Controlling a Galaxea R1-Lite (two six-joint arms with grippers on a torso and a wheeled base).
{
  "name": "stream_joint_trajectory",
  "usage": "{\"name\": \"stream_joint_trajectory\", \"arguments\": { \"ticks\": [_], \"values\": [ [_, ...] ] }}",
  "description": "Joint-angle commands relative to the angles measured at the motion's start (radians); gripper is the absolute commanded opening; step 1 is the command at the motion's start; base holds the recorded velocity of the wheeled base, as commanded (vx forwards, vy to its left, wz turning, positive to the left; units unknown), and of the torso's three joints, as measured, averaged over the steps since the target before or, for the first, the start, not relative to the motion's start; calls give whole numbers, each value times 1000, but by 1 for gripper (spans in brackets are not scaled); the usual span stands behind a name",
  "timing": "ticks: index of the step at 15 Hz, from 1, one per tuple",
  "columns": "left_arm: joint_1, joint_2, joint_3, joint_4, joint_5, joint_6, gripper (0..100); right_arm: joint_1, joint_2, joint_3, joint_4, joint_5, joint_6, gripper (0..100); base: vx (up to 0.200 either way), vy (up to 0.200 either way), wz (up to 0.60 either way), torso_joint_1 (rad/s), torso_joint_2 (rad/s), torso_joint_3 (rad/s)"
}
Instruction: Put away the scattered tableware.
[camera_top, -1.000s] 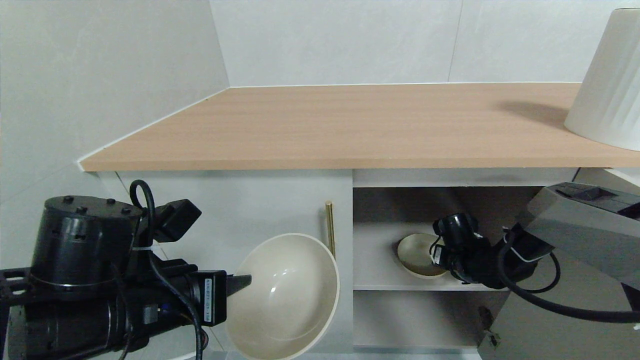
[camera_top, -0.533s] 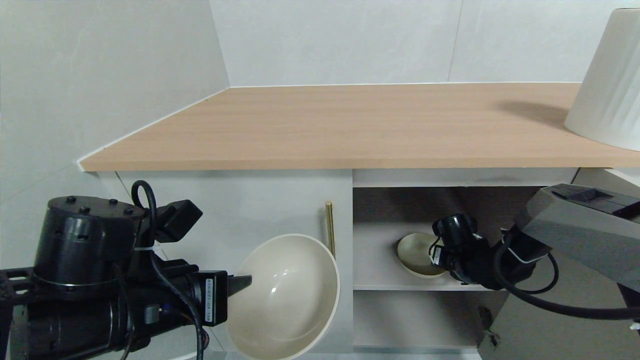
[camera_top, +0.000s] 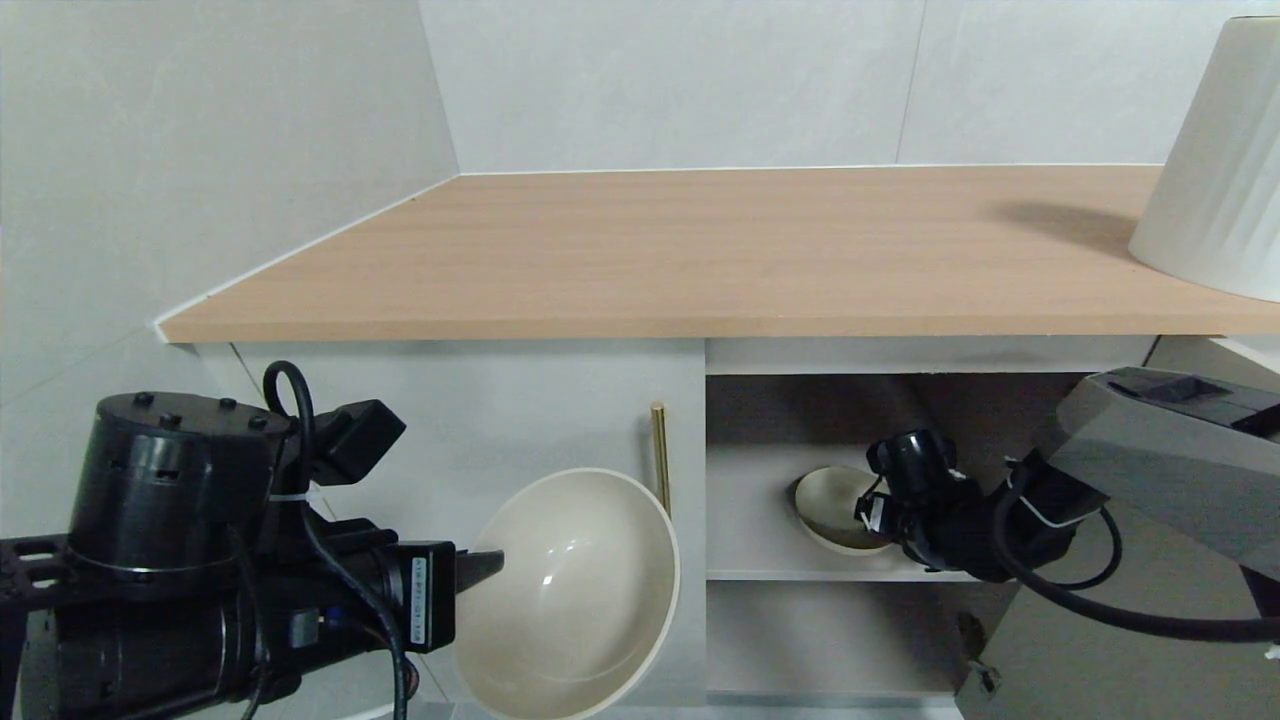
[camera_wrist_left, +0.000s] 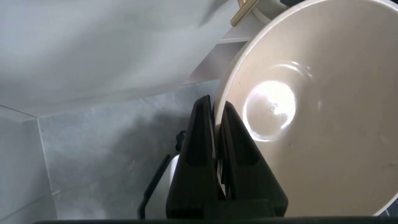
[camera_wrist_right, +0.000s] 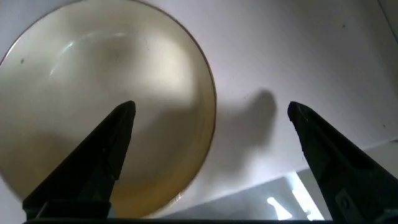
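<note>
wood-grain countertop (camera_top: 700, 250); left hand (camera_wrist_left: 216, 109) pinches glossy round cream bowl (camera_top: 570, 590) rim.

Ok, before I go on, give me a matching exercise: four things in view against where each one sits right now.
Things:
1. large cream bowl
2. small bowl
3. lampshade
4. brass handle

Places:
A. on the wooden countertop
B. on the closed cabinet door
C. clamped by its rim in the left gripper
D. on the shelf of the open cabinet

Pairs: 1-C, 2-D, 3-A, 4-B
</note>
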Motion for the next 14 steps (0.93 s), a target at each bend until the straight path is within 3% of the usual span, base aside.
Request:
{"name": "stream_joint_trajectory", "arguments": {
  "ticks": [1, 3, 4, 6, 7, 11, 13, 14],
  "values": [
    [-6, 11, 3, 0, -1, -1, 0, 6, -57, 58, 1, 27, -8, 100, 0, 0, 0, 0, 0, 0],
    [-26, 34, 6, -3, 5, -2, 0, 12, -133, 124, 1, 112, -22, 100, 0, 0, 0, 0, 0, 0],
    [-40, 54, 8, -5, 6, -10, 0, 25, -224, 197, 1, 207, -74, 100, 0, 0, 0, 0, 0, 0],
    [-69, 75, 6, -5, 6, -43, 0, 47, -316, 289, -1, 311, -157, 100, 0, 0, 0, 0, 0, 0],
    [-101, 108, 1, -8, 6, -99, 0, 85, -396, 358, -1, 399, -206, 100, 0, 0, 0, 0, 0, 0],
    [-175, 203, 8, -105, 22, -220, 0, 208, -555, 469, 1, 439, -297, 100, 0, 0, 0, 0, 0, 0],
    [-190, 261, 6, -108, 75, -229, 0, 249, -620, 487, 8, 457, -298, 100, 0, 0, 0, 0, 0, 0],
    [-190, 261, 6, -108, 75, -229, 0, 249, -620, 487, 8, 457, -298, 100, 0, 0, 0, 0, 0, 0]
  ]
}}
